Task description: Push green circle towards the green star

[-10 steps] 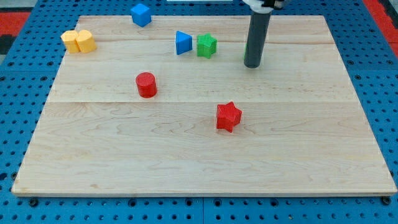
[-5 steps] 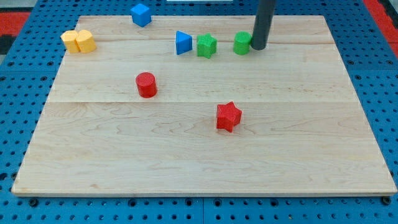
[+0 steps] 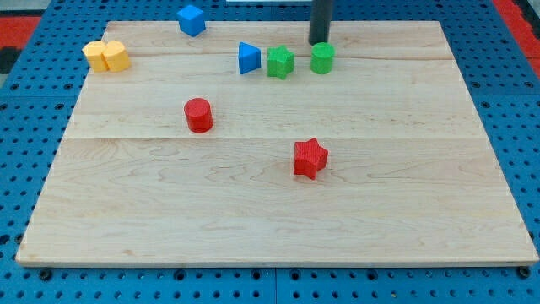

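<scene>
The green circle [image 3: 321, 58] stands near the view's top, a little right of centre. The green star [image 3: 280, 62] lies just to its left, with a small gap between them. My tip [image 3: 319, 42] is right above the green circle's top edge, touching or almost touching it; the dark rod rises out of the view's top.
A blue triangular block [image 3: 248, 58] sits just to the green star's left. A blue cube [image 3: 191, 19] is at the top edge. Two yellow blocks [image 3: 106, 56] sit at top left. A red cylinder [image 3: 198, 115] and a red star [image 3: 310, 158] lie mid-board.
My tip moved from the circle's lower right, up along its right side, then left to just above it. The green circle came into view and slid slightly left.
</scene>
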Controlling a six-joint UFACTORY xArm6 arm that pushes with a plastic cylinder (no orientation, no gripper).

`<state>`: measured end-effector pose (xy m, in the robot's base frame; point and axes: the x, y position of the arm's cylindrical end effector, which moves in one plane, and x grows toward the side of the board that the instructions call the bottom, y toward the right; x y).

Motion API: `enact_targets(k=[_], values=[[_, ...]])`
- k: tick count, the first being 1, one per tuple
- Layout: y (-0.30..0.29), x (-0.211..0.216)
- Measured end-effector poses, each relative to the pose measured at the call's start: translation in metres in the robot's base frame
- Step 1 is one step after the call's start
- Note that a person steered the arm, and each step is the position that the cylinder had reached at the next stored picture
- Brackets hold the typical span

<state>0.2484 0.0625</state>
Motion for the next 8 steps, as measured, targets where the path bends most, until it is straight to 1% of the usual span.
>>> enact_targets(k=[1,2,3,6,7,8], values=[[0.009,0.019],[0.016,0.011],[0.056,0.029],[0.056,0.082],[0.042,0.082],[0.042,0.069]])
